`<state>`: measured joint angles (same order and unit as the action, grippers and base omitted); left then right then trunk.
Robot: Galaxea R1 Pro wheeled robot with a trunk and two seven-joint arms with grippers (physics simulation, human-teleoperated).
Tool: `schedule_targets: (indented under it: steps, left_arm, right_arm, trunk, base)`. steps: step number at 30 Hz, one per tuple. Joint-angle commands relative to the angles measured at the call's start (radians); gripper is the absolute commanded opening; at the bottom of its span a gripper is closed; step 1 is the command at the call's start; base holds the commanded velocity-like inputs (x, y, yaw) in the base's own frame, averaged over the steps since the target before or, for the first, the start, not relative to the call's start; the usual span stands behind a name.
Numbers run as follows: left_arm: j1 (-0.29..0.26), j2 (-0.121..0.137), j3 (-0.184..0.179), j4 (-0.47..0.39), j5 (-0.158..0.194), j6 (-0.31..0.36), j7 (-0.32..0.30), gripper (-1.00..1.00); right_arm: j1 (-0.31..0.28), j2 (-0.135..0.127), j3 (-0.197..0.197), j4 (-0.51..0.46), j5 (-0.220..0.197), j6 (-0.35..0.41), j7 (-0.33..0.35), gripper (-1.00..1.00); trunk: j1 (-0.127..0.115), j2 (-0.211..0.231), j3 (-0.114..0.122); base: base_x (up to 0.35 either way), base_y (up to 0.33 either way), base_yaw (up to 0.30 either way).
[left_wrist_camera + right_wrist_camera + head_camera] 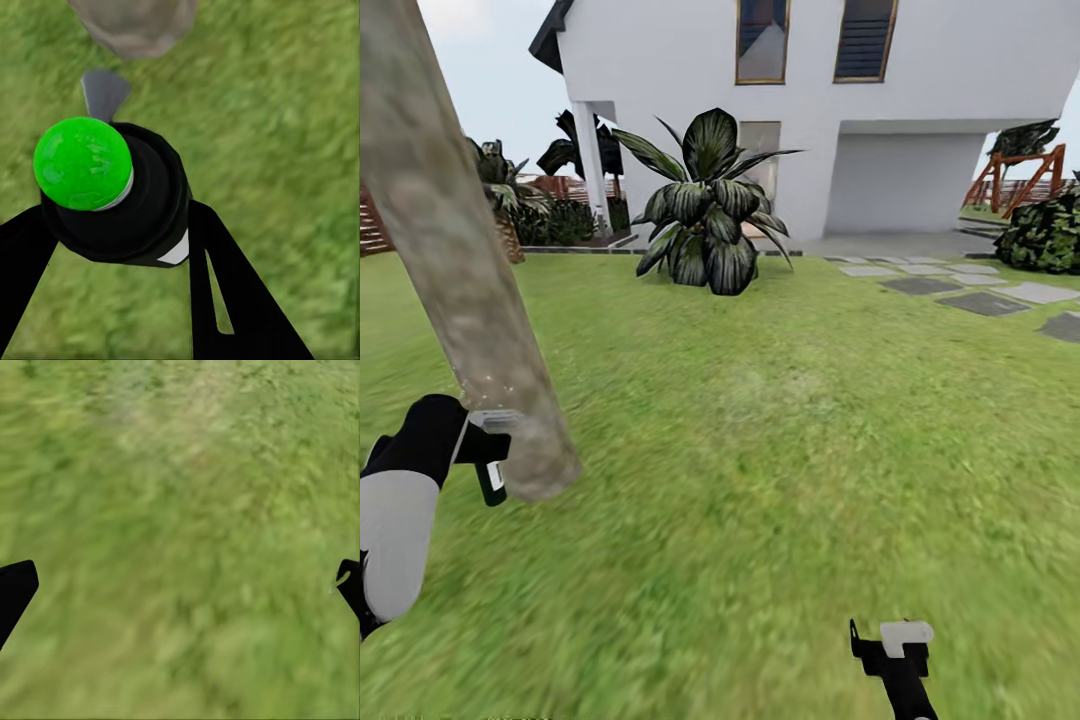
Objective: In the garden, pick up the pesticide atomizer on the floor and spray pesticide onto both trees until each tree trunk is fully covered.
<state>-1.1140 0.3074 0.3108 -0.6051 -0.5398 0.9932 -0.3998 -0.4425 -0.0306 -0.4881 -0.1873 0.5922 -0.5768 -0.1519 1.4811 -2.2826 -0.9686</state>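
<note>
A thick, blotchy grey-brown tree trunk slants across the left of the head view and meets the grass near my left hand. My left gripper is shut on the pesticide atomizer, a small dark green bottle with a pale label, held right beside the trunk's base. In the left wrist view the atomizer sits between my black fingers, its grey head aimed toward the trunk base. My right gripper hangs low over the grass, and the right wrist view shows it open with nothing in it.
Lawn stretches ahead to a white house. A large broad-leaved plant stands at the lawn's far edge, in front of the house. Grey stepping stones, a dark shrub and a red wooden frame are at the far right. A short palm stands by the fence behind the trunk.
</note>
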Motion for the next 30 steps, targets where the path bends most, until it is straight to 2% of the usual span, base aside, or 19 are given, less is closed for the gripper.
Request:
schedule_targets:
  steps: [1,13,18,25,30]
  left_arm:
    - [-0.001,-0.003,0.005,-0.001,-0.011,0.002,-0.009,-1.00]
    - [-0.010,-0.008,0.007,-0.001,-0.015,0.002,0.002,-1.00]
    - [-0.001,-0.005,0.009,0.000,-0.016,0.000,0.006,-1.00]
    - [0.000,-0.004,0.013,0.009,-0.013,-0.001,0.063,-1.00]
    - [0.001,-0.003,0.038,0.010,-0.012,-0.003,0.067,-1.00]
  right_arm:
    - [-0.001,0.000,-0.004,0.002,0.011,-0.003,-0.006,1.00]
    - [-0.001,0.000,-0.004,0.002,0.011,-0.003,-0.005,1.00]
    - [-0.001,0.000,-0.004,0.002,0.011,-0.003,-0.005,1.00]
    - [-0.001,0.000,-0.004,0.002,0.011,-0.003,-0.006,1.00]
    - [-0.001,0.000,-0.004,0.002,0.011,-0.003,-0.006,1.00]
  trunk:
    - [0.000,0.000,-0.001]
    - [0.000,0.000,-0.001]
    - [0.000,0.000,-0.001]
    - [0.000,0.000,-0.001]
    - [0.000,0.000,-0.001]
  base:
    - [0.066,-0.271,0.277]
    - [0.003,-0.272,0.255]
    - [0.111,-0.258,0.026]
    - [0.187,-0.232,0.001]
    - [0.177,-0.231,0.000]
